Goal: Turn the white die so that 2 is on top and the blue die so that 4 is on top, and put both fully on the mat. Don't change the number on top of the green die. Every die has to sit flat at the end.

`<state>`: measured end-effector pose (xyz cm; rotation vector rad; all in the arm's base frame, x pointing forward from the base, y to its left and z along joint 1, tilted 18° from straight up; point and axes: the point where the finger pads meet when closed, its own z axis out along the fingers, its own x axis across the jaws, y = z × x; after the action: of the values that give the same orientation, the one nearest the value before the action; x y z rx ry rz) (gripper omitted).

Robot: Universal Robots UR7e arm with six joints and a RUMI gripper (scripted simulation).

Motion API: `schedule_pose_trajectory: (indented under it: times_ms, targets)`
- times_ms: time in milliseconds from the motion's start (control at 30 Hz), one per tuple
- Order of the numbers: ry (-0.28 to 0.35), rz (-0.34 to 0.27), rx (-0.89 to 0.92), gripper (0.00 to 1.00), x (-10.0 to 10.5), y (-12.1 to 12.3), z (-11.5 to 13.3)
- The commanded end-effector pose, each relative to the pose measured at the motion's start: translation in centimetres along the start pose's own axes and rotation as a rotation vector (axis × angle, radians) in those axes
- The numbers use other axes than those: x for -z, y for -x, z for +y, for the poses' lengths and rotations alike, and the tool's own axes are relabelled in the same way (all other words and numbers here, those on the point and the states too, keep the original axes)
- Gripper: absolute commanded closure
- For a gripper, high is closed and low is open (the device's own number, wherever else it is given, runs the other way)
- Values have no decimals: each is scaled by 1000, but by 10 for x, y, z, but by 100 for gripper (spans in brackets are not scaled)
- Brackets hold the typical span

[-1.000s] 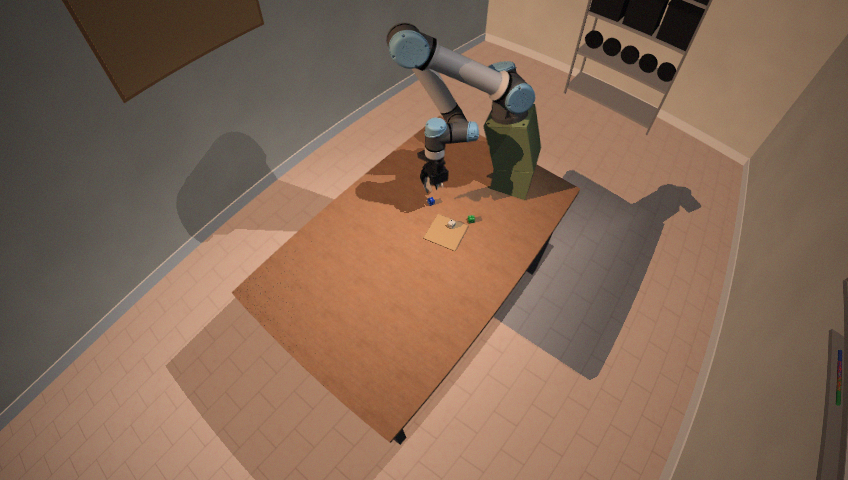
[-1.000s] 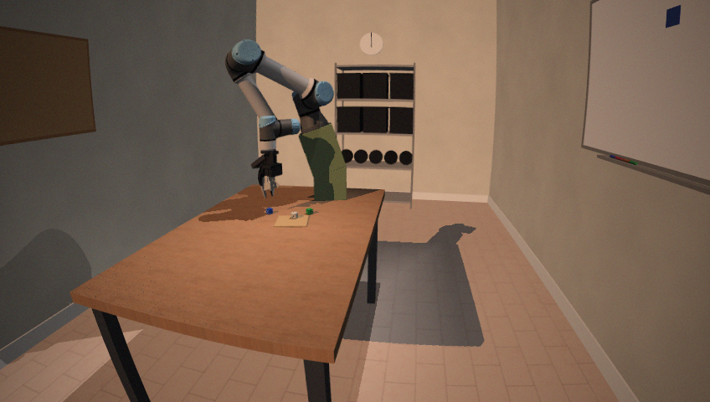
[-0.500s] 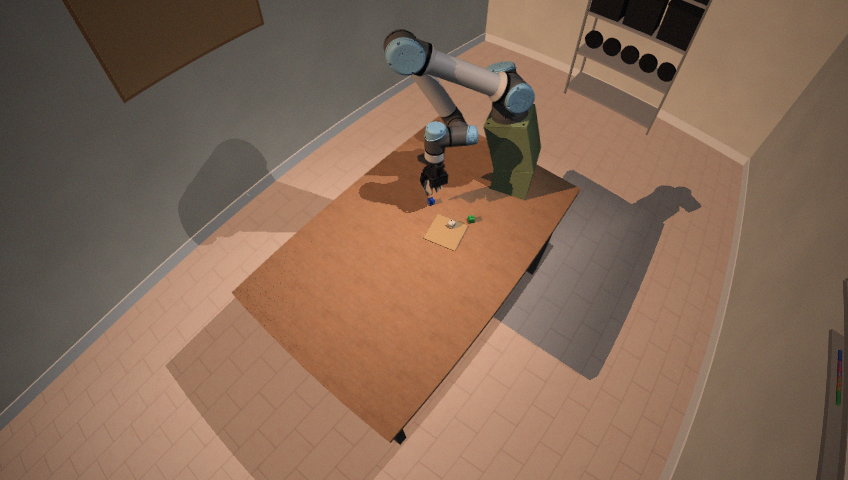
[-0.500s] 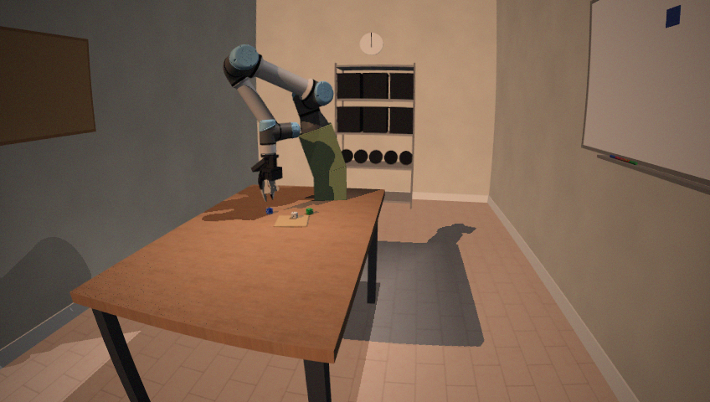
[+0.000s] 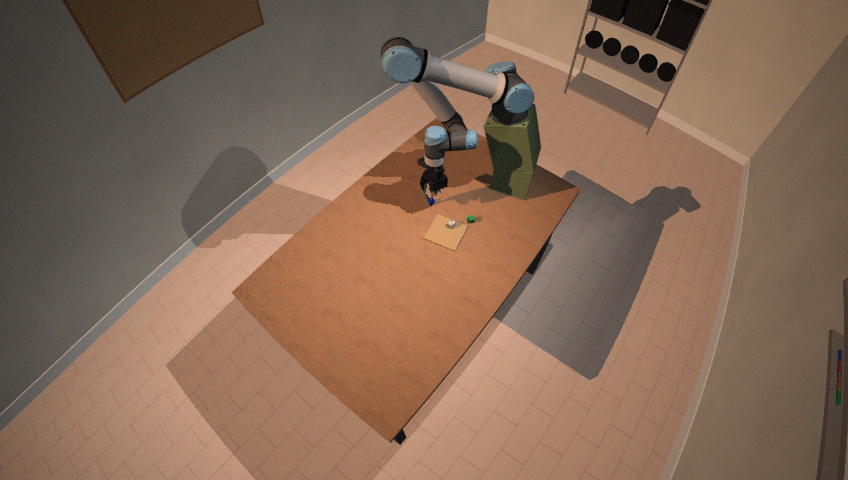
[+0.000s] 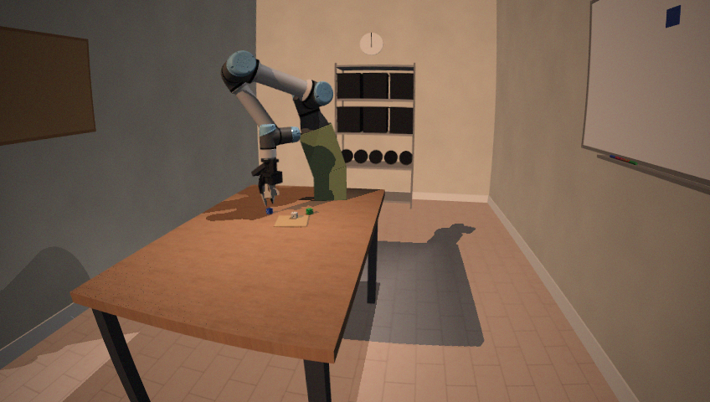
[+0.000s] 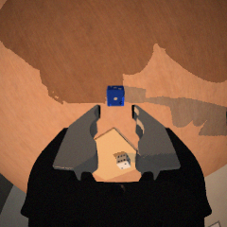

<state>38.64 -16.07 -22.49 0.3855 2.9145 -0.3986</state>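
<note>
The blue die (image 7: 114,96) lies on the bare table top, off the mat, and also shows in the exterior view (image 6: 269,211). My gripper (image 7: 115,106) hangs just above it, fingers partly open with nothing between them; it also shows in the top view (image 5: 430,199). The white die (image 7: 123,160) sits on the tan mat (image 5: 446,231) near its far corner, and also shows in the top view (image 5: 451,223). The green die (image 5: 470,218) sits on the table just beside the mat. The dice's top numbers are too small to read.
The arm's olive-green base block (image 5: 511,155) stands on the table's far end behind the dice. A shelf (image 6: 374,124) stands against the back wall.
</note>
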Motion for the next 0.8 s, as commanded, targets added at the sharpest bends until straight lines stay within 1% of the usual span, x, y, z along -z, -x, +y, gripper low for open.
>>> schedule_pose_trajectory:
  times_ms: [0,167,767]
  targets:
    - [0,-1,0,76,-6,1,0]
    - [0,-1,0,76,-9,1,0]
    - [0,-1,0,76,-11,1,0]
